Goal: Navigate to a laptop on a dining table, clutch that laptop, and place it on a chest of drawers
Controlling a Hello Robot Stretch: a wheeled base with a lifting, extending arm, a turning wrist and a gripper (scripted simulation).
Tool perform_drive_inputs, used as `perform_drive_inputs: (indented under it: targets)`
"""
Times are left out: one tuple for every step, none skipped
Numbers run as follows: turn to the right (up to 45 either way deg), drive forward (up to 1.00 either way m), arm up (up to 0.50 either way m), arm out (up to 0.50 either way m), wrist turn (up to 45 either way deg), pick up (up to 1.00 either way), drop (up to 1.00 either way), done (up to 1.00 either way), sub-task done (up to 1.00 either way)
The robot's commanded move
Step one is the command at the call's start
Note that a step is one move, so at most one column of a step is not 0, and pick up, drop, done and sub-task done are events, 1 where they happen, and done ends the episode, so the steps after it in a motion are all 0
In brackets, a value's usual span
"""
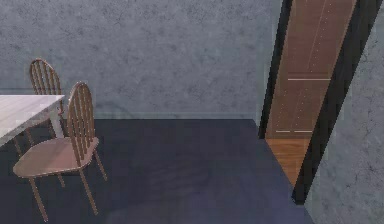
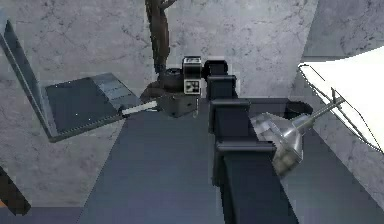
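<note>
An open dark grey laptop (image 2: 82, 104) hangs at the arm side view's left, clear of the floor, with its screen tilted up at the far left. The gripper (image 2: 132, 107) holds the laptop by its right edge, its thin fingers reaching left from the dark body. Behind it stand the white marker squares (image 2: 192, 84) and the dark arm bar (image 2: 240, 150), which rises from the bottom edge. A white dining table (image 1: 22, 108) shows its corner at the forward view's left.
Two wooden chairs (image 1: 62, 140) stand at the table. Dark blue floor (image 1: 190, 165) stretches ahead to a grey wall. A doorway with a brown door (image 1: 310, 80) is at the right. A white surface (image 2: 350, 85) and a brown post (image 2: 160, 35) lie near the arm.
</note>
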Motion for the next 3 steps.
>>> perform_drive_inputs:
  targets:
    - [0.0,0.0,0.0,0.0,0.0,0.0,1.0,0.0,0.0]
    - [0.0,0.0,0.0,-0.1,0.0,0.0,0.0,0.0,0.0]
    - [0.0,0.0,0.0,0.0,-45.0,0.0,0.0,0.0,0.0]
